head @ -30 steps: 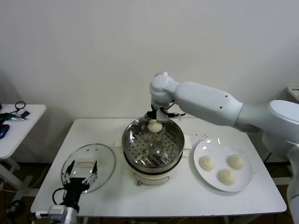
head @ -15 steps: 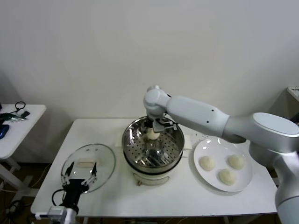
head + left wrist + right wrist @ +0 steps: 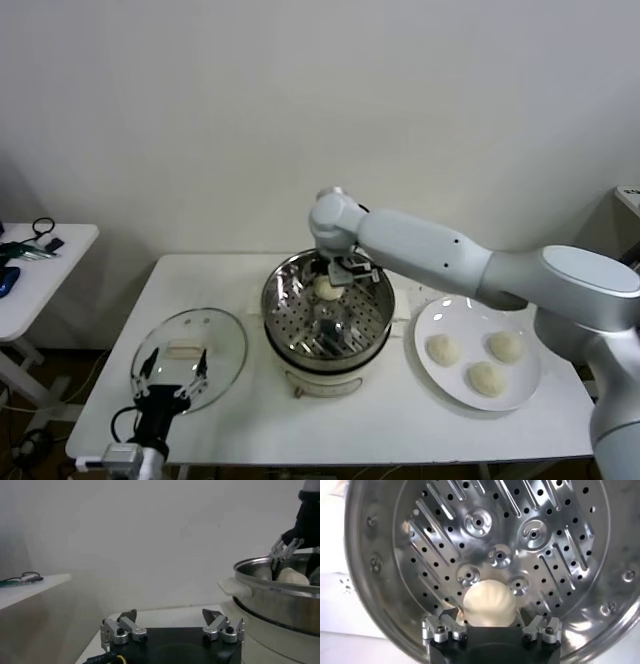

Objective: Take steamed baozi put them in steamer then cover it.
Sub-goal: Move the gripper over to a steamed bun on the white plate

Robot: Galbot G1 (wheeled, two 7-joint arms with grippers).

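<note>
So far only a small slice of the job is being shown as done. Starting big: the table (image 3: 400, 420) is carrying everything, and the steamer (image 3: 372, 322) is sitting in the middle of it, uncovered. Next to it, on the robot's left side, the cover (image 3: 225, 345) is lying flat on the table, untouched, so the covering step is not yet being tackled. On the other side the plate (image 3: 432, 318) is holding three baozi (image 3: 443, 349), all waiting to be carried over.

One bun (image 3: 489, 604) is resting on the perforated floor of the steamer, toward the far wall. The right gripper (image 3: 490, 629) is hanging right over it inside the basket, and its jaws are standing spread on either side of the bun with gaps showing, so the bun is being read as let go, not gripped. The left gripper (image 3: 172, 629) is parked low at the table's front edge near the cover, jaws wide apart, nothing in them.

So roughly one of four buns is being counted as placed; three more trips and the lid are being left to do.
</note>
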